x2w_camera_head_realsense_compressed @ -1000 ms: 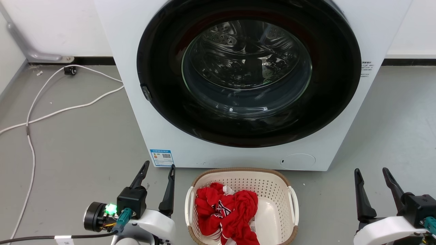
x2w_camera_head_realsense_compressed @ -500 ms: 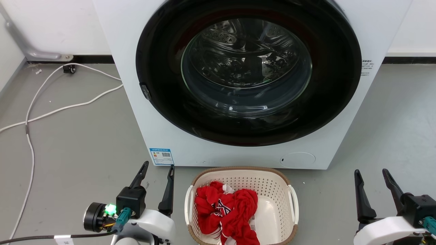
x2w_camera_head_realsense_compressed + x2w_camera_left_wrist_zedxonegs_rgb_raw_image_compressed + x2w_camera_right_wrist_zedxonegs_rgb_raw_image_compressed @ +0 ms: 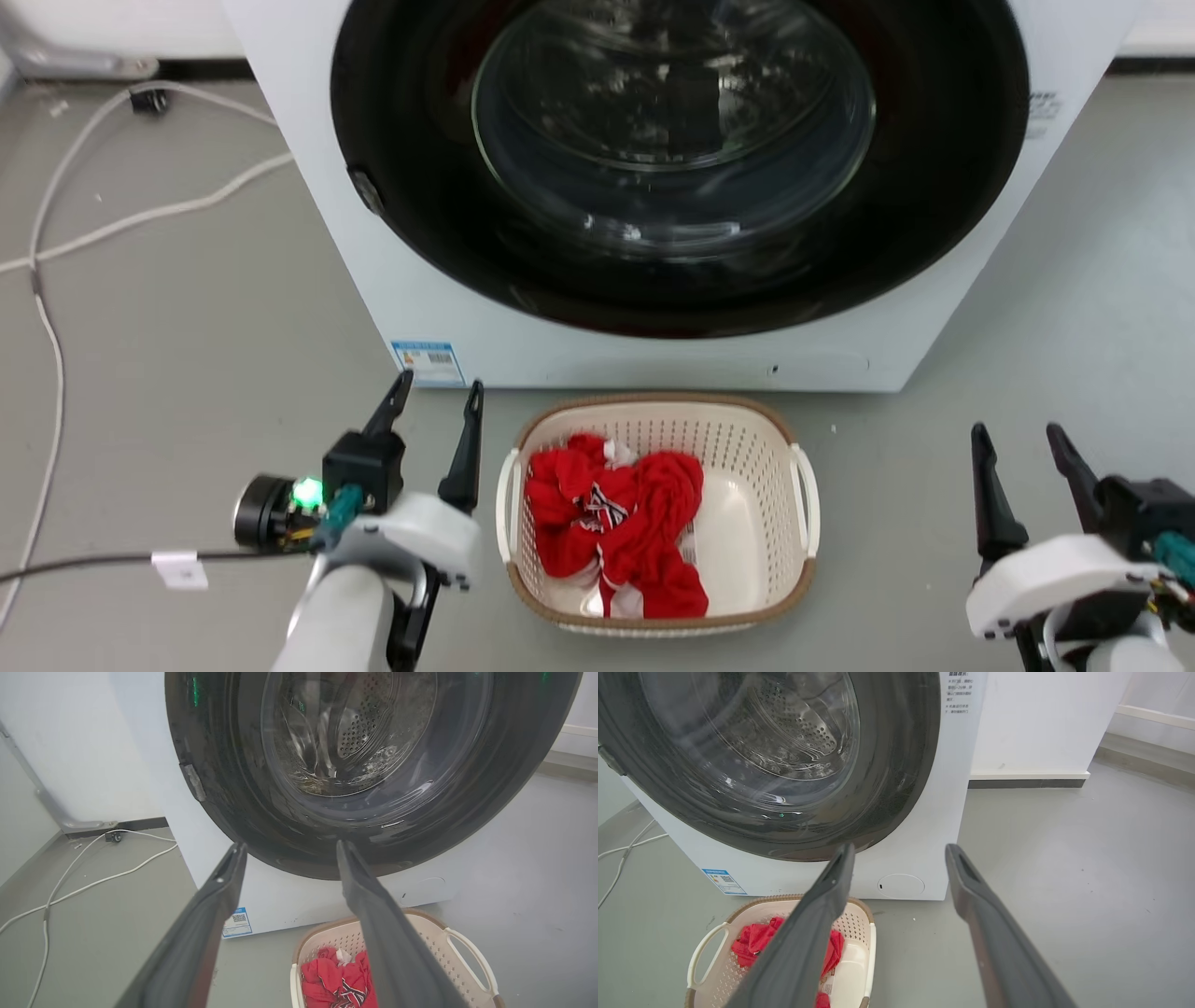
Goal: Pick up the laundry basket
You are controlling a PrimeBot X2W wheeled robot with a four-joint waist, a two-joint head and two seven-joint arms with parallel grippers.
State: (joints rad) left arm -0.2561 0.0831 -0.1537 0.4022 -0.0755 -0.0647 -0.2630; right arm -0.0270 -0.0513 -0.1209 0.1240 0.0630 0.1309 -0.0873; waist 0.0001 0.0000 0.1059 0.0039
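cream perforated plastic laundry basket point(image 3: 738, 448), brown woven-look rim, sits before the white washing machine point(image 3: 420, 280), holding crumpled red cloth point(image 3: 616, 523); left gripper point(image 3: 440, 381) and right gripper point(image 3: 1016, 429) flank it, spread, empty.

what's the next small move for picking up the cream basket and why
Probably lower the open left gripper and right gripper inward toward the white loop handles: the cream perforated plastic laundry basket sits between them, neither touching it, the right one farther off.

Right hand point(image 3: 900, 848), fingers point(image 3: 808, 933) spread, faces the washing machine point(image 3: 945, 812); laundry basket point(image 3: 752, 903) sits lower left.
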